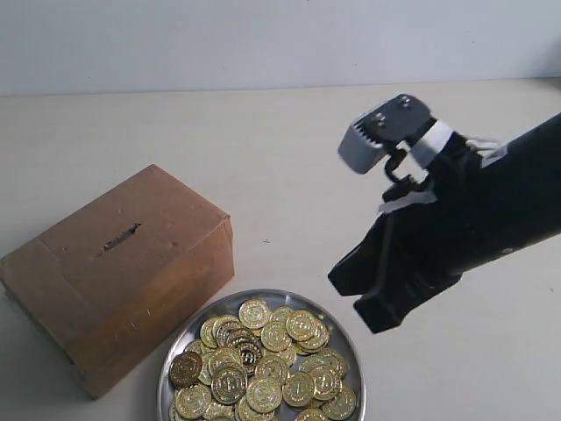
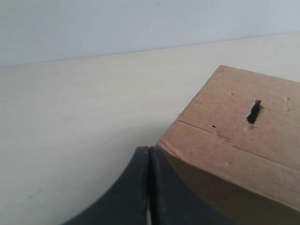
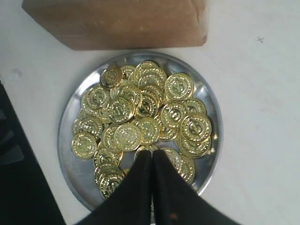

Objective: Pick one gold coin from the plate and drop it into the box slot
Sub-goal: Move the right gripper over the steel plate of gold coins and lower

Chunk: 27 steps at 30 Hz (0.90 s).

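Observation:
The brown cardboard box [image 1: 123, 272] sits at the left, with the dark box slot [image 1: 118, 239] in its top face. The round silver plate [image 1: 195, 323] lies in front of it, heaped with several gold coins [image 1: 263, 360]. My right gripper [image 1: 355, 298] hangs above the plate's right rim. In the right wrist view this gripper [image 3: 152, 152] is shut with nothing between its fingers, over the coins [image 3: 140, 117] on the plate [image 3: 70, 159]. My left gripper [image 2: 149, 150] is shut and empty beside a corner of the box [image 2: 243, 140], whose slot [image 2: 253, 111] shows beyond. The exterior view does not show it.
One darker bronze coin [image 1: 185, 368] lies at the plate's left edge. The pale tabletop [image 1: 280, 158] stretches behind the box to a light wall. The right arm's grey wrist camera housing [image 1: 381, 132] sticks up at the right. The box side [image 3: 117, 21] borders the plate.

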Tool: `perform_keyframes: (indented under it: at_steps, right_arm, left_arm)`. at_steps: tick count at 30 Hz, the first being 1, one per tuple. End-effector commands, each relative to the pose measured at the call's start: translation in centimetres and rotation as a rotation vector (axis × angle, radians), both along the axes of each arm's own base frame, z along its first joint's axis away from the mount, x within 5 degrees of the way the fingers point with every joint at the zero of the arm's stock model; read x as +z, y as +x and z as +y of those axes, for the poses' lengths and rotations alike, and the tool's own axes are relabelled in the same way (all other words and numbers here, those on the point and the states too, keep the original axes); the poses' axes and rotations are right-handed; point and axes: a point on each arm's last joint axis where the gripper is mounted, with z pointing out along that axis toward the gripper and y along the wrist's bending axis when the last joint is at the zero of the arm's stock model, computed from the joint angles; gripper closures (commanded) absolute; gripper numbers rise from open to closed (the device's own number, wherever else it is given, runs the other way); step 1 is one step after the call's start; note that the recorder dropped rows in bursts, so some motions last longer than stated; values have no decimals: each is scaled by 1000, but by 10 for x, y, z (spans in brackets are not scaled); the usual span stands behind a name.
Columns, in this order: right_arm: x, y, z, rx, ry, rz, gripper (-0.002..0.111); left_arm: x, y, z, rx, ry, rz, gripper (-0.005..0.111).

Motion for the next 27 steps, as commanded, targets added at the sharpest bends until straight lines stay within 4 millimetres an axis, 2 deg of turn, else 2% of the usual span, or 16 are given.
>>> perform_keyframes:
  at_steps: [1, 7, 13, 22, 27]
  right_arm:
    - [-16, 3, 20, 68, -65, -60, 108]
    - [-41, -1, 46, 177, -122, -71, 106]
    - [-61, -5, 61, 280, -170, -88, 92]
    - [-69, -4, 63, 353, -198, -119, 65]
    - [-74, -5, 62, 376, -213, -91, 62]
  left_arm:
    - [1, 0, 0, 4, -14, -10, 107]
    - [1, 0, 0, 4, -14, -10, 107]
    - [1, 0, 0, 4, -14, -10, 107]
    - [1, 0, 0, 4, -14, -10, 107]
    - [1, 0, 0, 4, -14, -10, 107]
